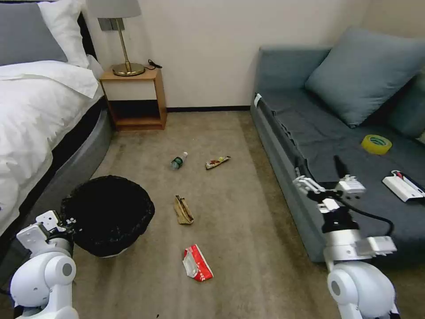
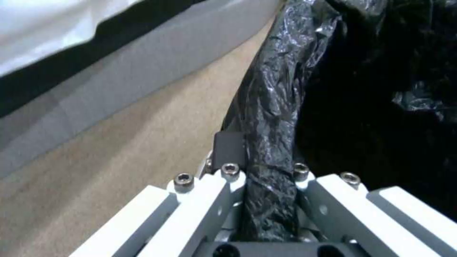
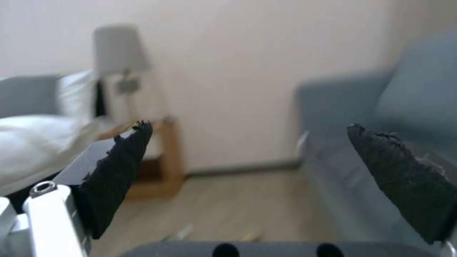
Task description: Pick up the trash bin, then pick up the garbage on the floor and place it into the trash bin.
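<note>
The trash bin (image 1: 110, 212), white and lined with a wrinkly black bag, stands on the carpet at the left beside the bed. My left gripper (image 1: 67, 223) is shut on its near-left rim; in the left wrist view the fingers (image 2: 228, 150) pinch the bag-covered rim (image 2: 271, 117). The garbage lies in the middle of the floor: a red-and-white packet (image 1: 198, 263) nearest, a tan paper wad (image 1: 183, 210), a brown-gold wrapper (image 1: 217, 162) and a clear bottle (image 1: 178, 161) farther off. My right gripper (image 1: 330, 179) hangs open and empty above the sofa's front edge, its black pads (image 3: 119, 171) wide apart.
A bed (image 1: 40, 115) runs along the left, with a wooden nightstand (image 1: 135, 99) and lamp at the back. A grey-blue sofa (image 1: 336, 146) on the right carries a cushion, a yellow tape roll (image 1: 376, 144) and a flat white box (image 1: 405, 186). Bare carpet lies between the litter items.
</note>
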Tool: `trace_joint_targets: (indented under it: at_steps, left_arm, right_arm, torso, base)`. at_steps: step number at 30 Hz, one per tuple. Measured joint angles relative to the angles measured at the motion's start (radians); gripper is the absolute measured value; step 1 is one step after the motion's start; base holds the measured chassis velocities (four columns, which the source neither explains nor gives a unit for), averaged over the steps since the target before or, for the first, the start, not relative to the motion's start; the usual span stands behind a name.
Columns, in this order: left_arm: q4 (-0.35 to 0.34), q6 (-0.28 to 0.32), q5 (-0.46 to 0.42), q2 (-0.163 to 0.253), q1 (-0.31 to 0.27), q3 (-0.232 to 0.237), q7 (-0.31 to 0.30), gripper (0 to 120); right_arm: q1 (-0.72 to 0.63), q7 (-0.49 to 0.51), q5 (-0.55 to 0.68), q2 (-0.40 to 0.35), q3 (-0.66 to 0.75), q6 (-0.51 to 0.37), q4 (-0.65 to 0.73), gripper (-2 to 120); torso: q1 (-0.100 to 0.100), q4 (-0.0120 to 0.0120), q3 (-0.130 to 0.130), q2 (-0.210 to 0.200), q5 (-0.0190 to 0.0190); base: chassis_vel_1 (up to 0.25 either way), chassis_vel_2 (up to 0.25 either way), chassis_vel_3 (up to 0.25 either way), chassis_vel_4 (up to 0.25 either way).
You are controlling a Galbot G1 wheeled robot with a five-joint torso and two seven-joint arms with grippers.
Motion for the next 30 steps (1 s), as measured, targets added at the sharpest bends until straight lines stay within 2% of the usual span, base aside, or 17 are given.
trace_joint_targets:
  at_steps: [2,3,5,7,9,12,14,17,18,21,22,25,26,30]
  left_arm:
    - [-0.023,0.0,0.001,-0.002,0.0,-0.003,0.007,3]
    - [-0.023,0.0,0.001,-0.002,0.0,-0.003,0.007,3]
    - [-0.038,0.0,0.001,-0.002,-0.001,-0.006,0.012,3]
    - [-0.042,0.0,0.001,-0.004,-0.004,-0.011,0.014,3]
    - [-0.042,0.0,0.001,-0.006,-0.006,-0.012,0.014,3]
    - [-0.035,0.0,0.008,-0.015,-0.007,-0.013,0.016,3]
    - [-0.027,0.001,0.015,-0.017,-0.013,-0.011,0.016,3]
    - [-0.001,0.001,0.031,-0.019,-0.033,0.009,0.021,3]
    - [-0.001,0.001,0.031,-0.019,-0.033,0.009,0.021,3]
    - [0.006,0.001,0.039,-0.025,-0.03,0.008,0.023,3]
    - [0.006,0.001,0.039,-0.025,-0.03,0.008,0.023,3]
    - [0.009,0.002,0.044,-0.025,-0.031,0.003,0.023,3]
    - [0.009,0.002,0.044,-0.025,-0.031,0.003,0.023,3]
    - [0.009,0.002,0.045,-0.027,-0.028,-0.008,0.023,3]
  right_arm:
    - [0.028,0.053,0.088,-0.076,-0.089,-0.076,0.006,100]
    - [0.028,0.053,0.088,-0.076,-0.089,-0.076,0.006,100]
    - [0.064,0.118,0.179,-0.196,-0.204,-0.147,0.003,100]
    - [0.099,0.159,0.239,-0.283,-0.302,-0.183,-0.028,100]
    - [0.118,0.172,0.26,-0.31,-0.341,-0.197,-0.047,100]
    - [0.248,0.222,0.362,-0.374,-0.5,-0.251,-0.139,100]
    - [0.291,0.23,0.393,-0.387,-0.543,-0.27,-0.169,100]
    - [0.405,0.251,0.454,-0.418,-0.679,-0.32,-0.257,100]
    - [0.405,0.251,0.454,-0.418,-0.679,-0.32,-0.257,100]
    - [0.528,0.296,0.527,-0.426,-0.821,-0.382,-0.345,100]
    - [0.528,0.296,0.527,-0.426,-0.821,-0.382,-0.345,100]
    - [0.689,0.336,0.609,-0.404,-0.979,-0.447,-0.439,100]
    - [0.689,0.336,0.609,-0.404,-0.979,-0.447,-0.439,100]
    - [0.836,0.353,0.713,-0.345,-1.134,-0.496,-0.536,100]
  torso:
    - [0.0,0.0001,0.0,0.0,0.0002]
    - [0.0,0.0001,0.0,0.0,0.0002]
    - [0.0,0.0002,0.0,0.0,0.0]
    - [0.0,0.0001,0.0,0.0,0.0]
    - [0.0,0.0001,0.0,0.0,0.0002]
    - [0.0,0.0001,0.0,0.0,0.0002]
    - [0.0,0.0008,0.0,0.0,0.0]
    - [0.0,0.0,0.0,0.0,0.0]
    - [0.0,0.0,0.0,0.0,0.0]
    - [0.0,0.0,0.0,0.0,0.0001]
    - [0.0,0.0,0.0,0.0,0.0001]
    - [0.0,0.0,0.0,0.0,-0.0001]
    - [0.0,0.0,0.0,0.0,-0.0001]
    - [0.0,0.0005,0.0,0.0,-0.0002]
  base:
    - [0.0,0.0,0.0,0.0]
    - [0.0,0.0,0.0,0.0]
    - [0.0,0.0,0.0,0.0]
    - [0.0,0.0,0.0,0.0]
    - [0.0,0.0,0.0,0.0]
    - [0.0,0.0,0.0,0.0]
    - [0.0,0.0,0.0,0.0]
    - [0.0,0.0,0.0,0.0]
    - [0.0,0.0,0.0,0.0]
    - [0.0,0.0,0.0,0.0]
    - [0.0,0.0,0.0,0.0]
    - [0.0,0.0,0.0,0.0]
    - [0.0,0.0,0.0,0.0]
    - [0.0,0.0,0.0,0.0]
